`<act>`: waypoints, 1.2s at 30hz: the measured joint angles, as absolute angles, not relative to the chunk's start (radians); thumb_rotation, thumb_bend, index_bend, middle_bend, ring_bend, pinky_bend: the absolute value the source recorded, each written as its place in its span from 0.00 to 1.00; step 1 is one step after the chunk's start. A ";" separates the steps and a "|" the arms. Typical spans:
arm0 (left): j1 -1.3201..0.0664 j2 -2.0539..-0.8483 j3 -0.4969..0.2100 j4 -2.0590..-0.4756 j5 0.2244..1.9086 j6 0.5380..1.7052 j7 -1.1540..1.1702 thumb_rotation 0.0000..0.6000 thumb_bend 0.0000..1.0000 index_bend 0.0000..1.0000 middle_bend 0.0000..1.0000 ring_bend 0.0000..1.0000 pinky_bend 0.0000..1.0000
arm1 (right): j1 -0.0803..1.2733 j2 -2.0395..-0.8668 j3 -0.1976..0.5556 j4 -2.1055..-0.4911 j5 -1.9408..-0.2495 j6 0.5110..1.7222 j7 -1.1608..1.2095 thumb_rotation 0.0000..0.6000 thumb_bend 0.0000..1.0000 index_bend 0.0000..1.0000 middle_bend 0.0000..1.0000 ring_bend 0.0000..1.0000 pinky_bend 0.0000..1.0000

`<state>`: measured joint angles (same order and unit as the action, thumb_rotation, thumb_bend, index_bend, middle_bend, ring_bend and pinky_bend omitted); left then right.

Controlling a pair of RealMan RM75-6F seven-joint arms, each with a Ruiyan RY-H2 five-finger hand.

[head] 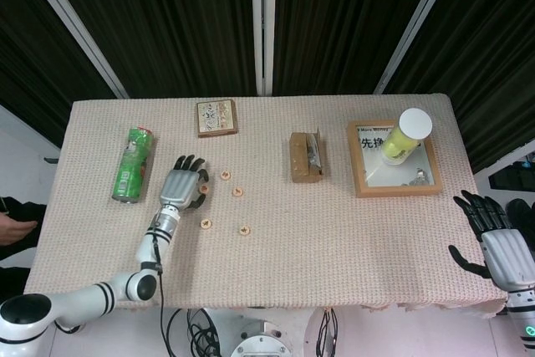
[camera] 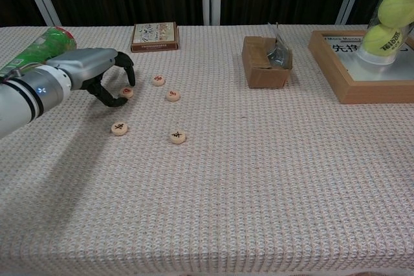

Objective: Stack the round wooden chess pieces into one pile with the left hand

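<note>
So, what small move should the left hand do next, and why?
Probably close the fingers on the nearest chess piece and lift it. The left hand is curled around that piece, and all five pieces lie separate on the table, none stacked.

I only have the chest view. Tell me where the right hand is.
Observer: The right hand hangs beyond the table's front right corner, fingers spread, holding nothing.
Operator: Report the whole green can.
Observer: The green can lies on its side, left of the left hand, apart from it.
Operator: Describe the ball tube's top.
Observer: The tube stands in the wooden frame, closed by a pale lid.
</note>
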<state>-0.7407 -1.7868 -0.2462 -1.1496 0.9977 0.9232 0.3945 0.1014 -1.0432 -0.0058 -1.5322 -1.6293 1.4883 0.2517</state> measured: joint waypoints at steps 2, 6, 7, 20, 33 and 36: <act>-0.740 -1.787 -0.245 -1.148 0.994 0.923 0.394 1.00 0.35 0.41 0.12 0.00 0.00 | 0.103 -1.044 -0.006 -1.532 -1.628 1.485 0.249 1.00 0.27 0.00 0.00 0.00 0.00; -0.738 -1.793 -0.238 -1.137 0.986 0.922 0.395 1.00 0.35 0.41 0.12 0.00 0.00 | 0.102 -1.044 -0.004 -1.534 -1.624 1.486 0.249 1.00 0.27 0.00 0.00 0.00 0.00; -0.737 -1.795 -0.237 -1.134 0.984 0.921 0.394 1.00 0.35 0.42 0.12 0.00 0.00 | 0.101 -1.044 -0.003 -1.534 -1.622 1.487 0.249 1.00 0.27 0.00 0.00 0.00 0.00; -0.739 -1.804 -0.234 -1.127 1.008 0.943 0.374 1.00 0.35 0.50 0.13 0.00 0.00 | 0.102 -1.045 -0.001 -1.532 -1.617 1.482 0.251 1.00 0.27 0.00 0.00 0.00 0.00; -0.704 -1.690 -0.215 -1.355 1.008 0.995 0.434 1.00 0.35 0.50 0.14 0.00 0.00 | 0.106 -1.045 -0.004 -1.534 -1.620 1.471 0.246 1.00 0.27 0.00 0.00 0.00 0.00; -0.691 -1.644 -0.197 -1.451 0.992 1.004 0.473 1.00 0.35 0.50 0.14 0.00 0.00 | 0.106 -1.046 -0.004 -1.537 -1.621 1.472 0.240 1.00 0.27 0.00 0.00 0.00 0.00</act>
<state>-0.6913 -1.6442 -0.1973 -1.4511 0.9920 1.0037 0.4730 0.1060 -1.0464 -0.0044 -1.5369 -1.6215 1.4720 0.2396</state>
